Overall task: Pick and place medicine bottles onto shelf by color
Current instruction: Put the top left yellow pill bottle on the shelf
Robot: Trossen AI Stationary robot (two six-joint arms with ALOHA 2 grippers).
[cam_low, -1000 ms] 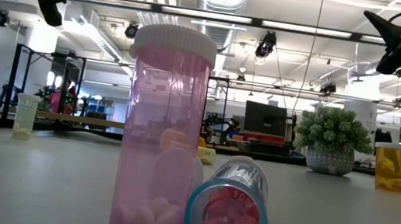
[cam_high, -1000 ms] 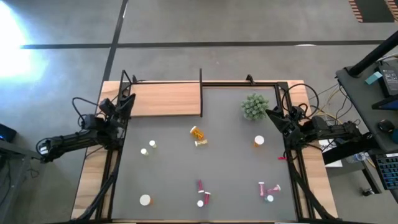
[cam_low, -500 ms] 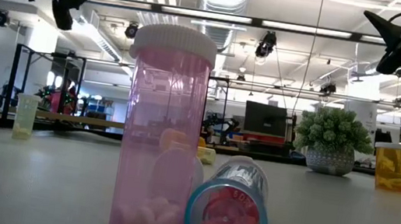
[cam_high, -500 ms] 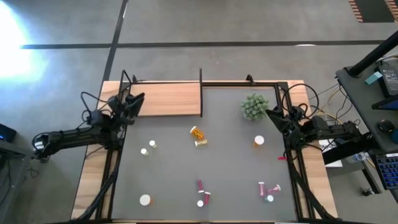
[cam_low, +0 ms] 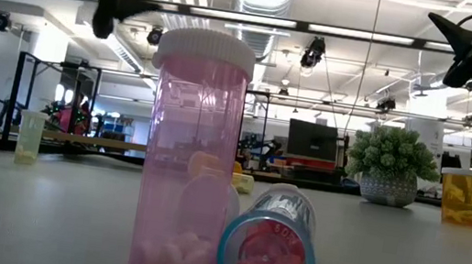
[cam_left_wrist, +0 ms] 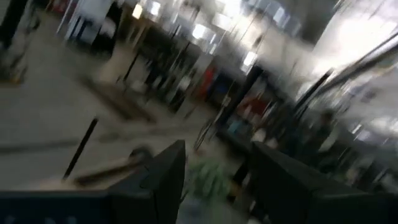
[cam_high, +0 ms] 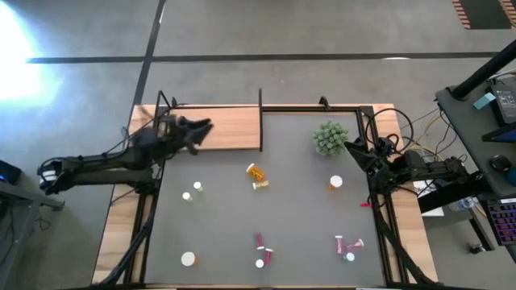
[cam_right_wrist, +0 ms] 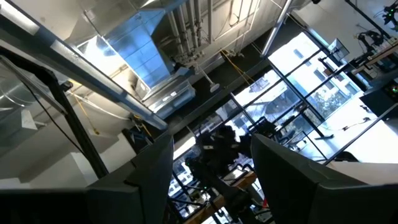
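High view gives the clearest layout. The left gripper (cam_high: 203,126) hangs above the near edge of the shelf (cam_high: 226,129), the light-wood board at the far left part of the worktop (cam_high: 298,201), and its jaws stand apart with nothing between them. The right gripper (cam_high: 351,151) waits at the right edge of the worktop, just beside the green plant (cam_high: 330,138); its jaws are also released and empty, and its wrist camera looks up to the ceiling.

No bottle is on the shelf yet. The medicine bottles are spread on the grey mat: an orange bottle (cam_high: 256,174) lying near the centre, another orange one (cam_high: 335,183) upright near the right arm, two small pale bottles (cam_high: 193,192) on the left, a white-capped one (cam_high: 188,259) at the near left, and pink bottles (cam_high: 263,251) at the near side, some of them lying down.

I judge the step in hand is the reach for a first bottle. To do it well, the left arm should choose a near upright bottle, come down vertically over the cap, and close gently, because these light bottles can tip or roll. Lying bottles need a grip across the body.
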